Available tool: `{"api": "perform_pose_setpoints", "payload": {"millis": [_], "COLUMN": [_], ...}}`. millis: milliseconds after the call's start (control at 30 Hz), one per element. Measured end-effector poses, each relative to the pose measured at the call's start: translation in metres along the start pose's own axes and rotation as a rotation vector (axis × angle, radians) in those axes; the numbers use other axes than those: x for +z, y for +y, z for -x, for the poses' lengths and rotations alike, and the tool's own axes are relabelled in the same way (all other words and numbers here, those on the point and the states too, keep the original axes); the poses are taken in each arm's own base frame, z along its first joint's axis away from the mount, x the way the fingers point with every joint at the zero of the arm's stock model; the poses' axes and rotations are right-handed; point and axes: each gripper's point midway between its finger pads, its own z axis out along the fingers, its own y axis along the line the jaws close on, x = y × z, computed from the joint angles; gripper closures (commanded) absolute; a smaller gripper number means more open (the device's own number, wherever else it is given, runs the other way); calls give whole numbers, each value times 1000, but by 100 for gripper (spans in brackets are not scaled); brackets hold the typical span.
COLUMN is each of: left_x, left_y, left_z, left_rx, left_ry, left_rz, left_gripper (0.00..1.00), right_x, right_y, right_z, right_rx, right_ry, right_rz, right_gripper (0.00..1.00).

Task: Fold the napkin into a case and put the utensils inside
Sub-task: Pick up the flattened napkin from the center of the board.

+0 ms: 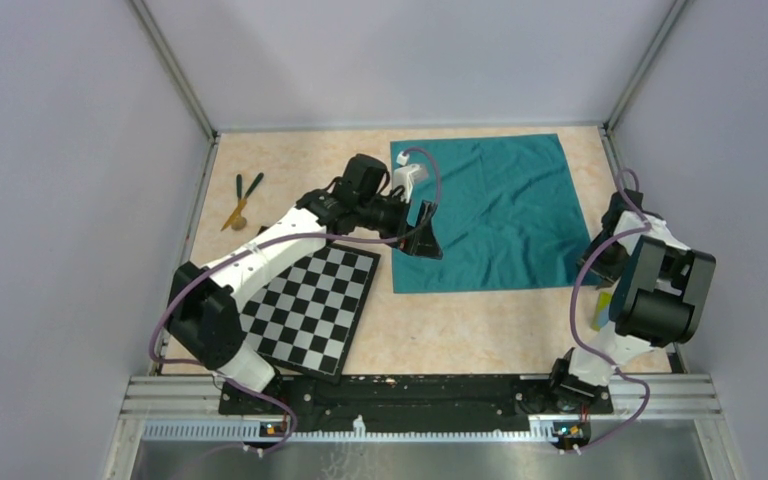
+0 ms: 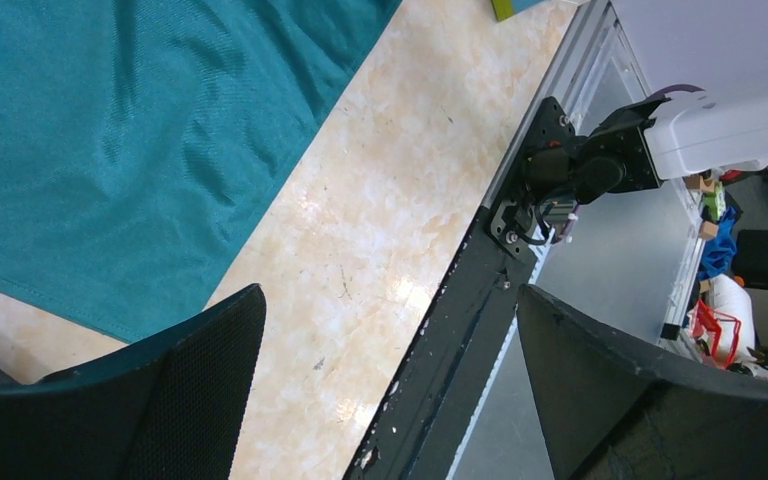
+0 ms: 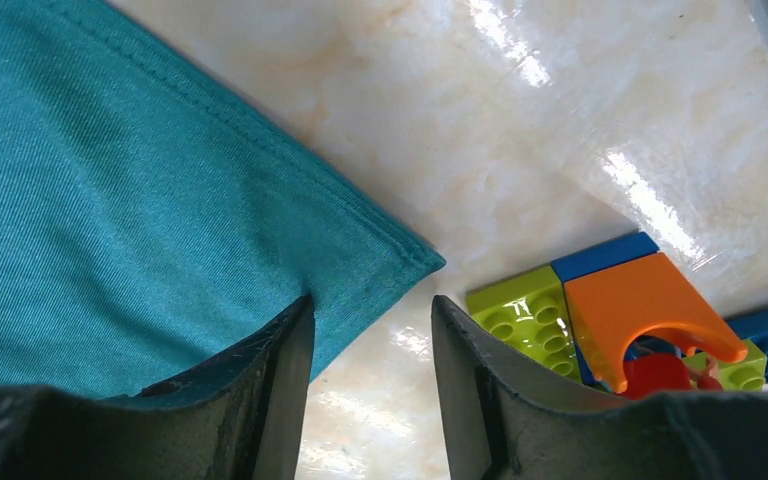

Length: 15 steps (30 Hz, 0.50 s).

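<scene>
- While the utensils (image 1: 241, 201) lie far left, well apart from the flat napkin (image 1: 490, 210), they're safe.
- Your left gripper (image 2: 390, 300) hangs wide apart at the napkin's left edge; closing there would pinch only air.
- Your right gripper (image 3: 370, 310), jaws partly apart, straddles the near-right corner; a shallow bite could slip, or nudge the toy blocks (image 3: 520, 310).

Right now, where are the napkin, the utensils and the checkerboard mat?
napkin (image 1: 505, 210): top view, middle of the spread cloth.
utensils (image 1: 243, 203): top view, where the three sticks meet.
checkerboard mat (image 1: 325, 300): top view, uncovered squares near its centre.
</scene>
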Motion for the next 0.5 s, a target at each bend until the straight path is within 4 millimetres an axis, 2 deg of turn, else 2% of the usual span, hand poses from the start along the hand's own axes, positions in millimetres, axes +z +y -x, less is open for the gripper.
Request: {"api": "perform_pose_setpoints", "payload": {"millis": [167, 333, 400, 500], "left_x": [0, -1, -2, -2], "left_y": [2, 8, 10, 11], "left_z": [-1, -2, -2, -2], "left_rx": [-11, -29, -34, -37], "left_ry": [7, 13, 12, 11], "left_rz": [-13, -17, -14, -12], "left_gripper": [1, 1, 1, 1], "right_x": [3, 5, 5, 6], "right_y": [-7, -5, -4, 0], "right_z": [5, 6, 7, 7], "right_rx": [13, 8, 10, 10], "right_ry": [-7, -12, -12, -18], "right_rz": [-1, 25, 34, 56], "right_gripper": [51, 52, 56, 69]}}
